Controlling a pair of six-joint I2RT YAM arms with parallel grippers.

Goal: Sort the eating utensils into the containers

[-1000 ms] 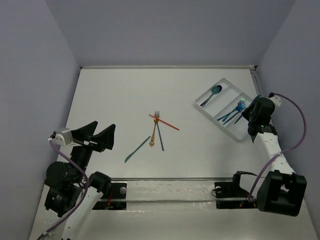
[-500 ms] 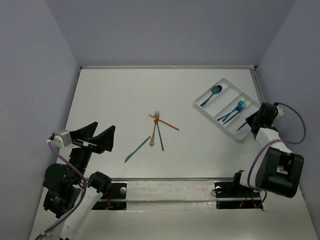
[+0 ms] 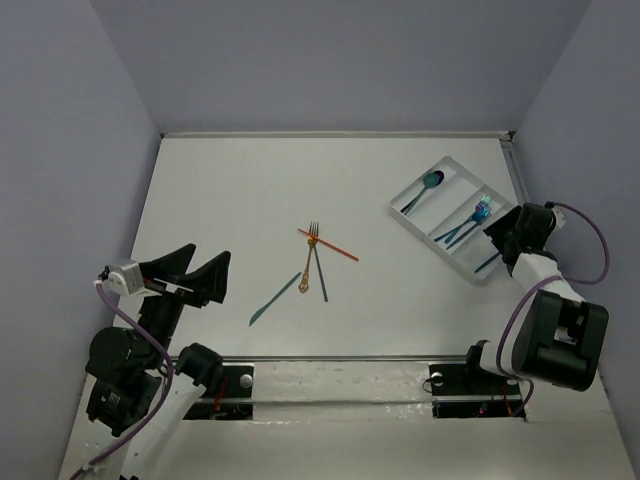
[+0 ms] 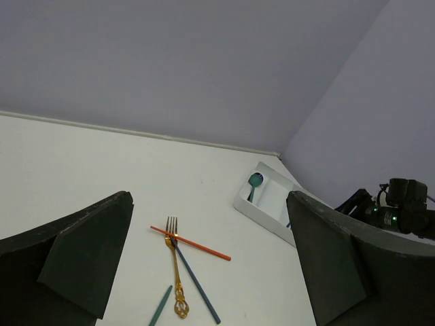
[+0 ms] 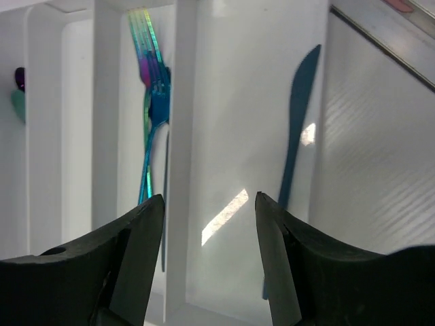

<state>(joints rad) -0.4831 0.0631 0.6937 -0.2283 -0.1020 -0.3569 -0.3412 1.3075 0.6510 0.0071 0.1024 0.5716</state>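
- The right jaws were released and empty, hanging just above the tray point(image 5: 178, 102).
- The dark blue knife point(image 5: 299, 122) lay flat in one end compartment of the tray, close along its outer wall. It touched neither jaw, so the drop looked done.
- The blue forks point(image 5: 151, 102) lay in the tray's middle compartment. The teal spoon point(image 3: 432, 180) was in the end compartment opposite the knife's.
- Judged from this, the step in hand was the retreat from the tray. It called for a straight lift with the jaws kept apart.
- The knife's handle end ran out of sight under one fingertip in the wrist view. Any sideways sweep could therefore drag the knife or knock the divider, and the light tray might shift.
- Left of the tray, well apart from it, four utensils lay on the table point(image 3: 220, 190): the gold fork point(image 3: 310, 255), the orange-red utensil point(image 3: 330, 245), the dark blue utensil point(image 3: 320, 275) and the teal knife point(image 3: 275, 300).
- The first three crossed one another, so the top piece would be best taken first. The teal knife lay free, farthest from the tray.
- The left jaws were spread wide and held nothing, farther from the tray than that cluster.
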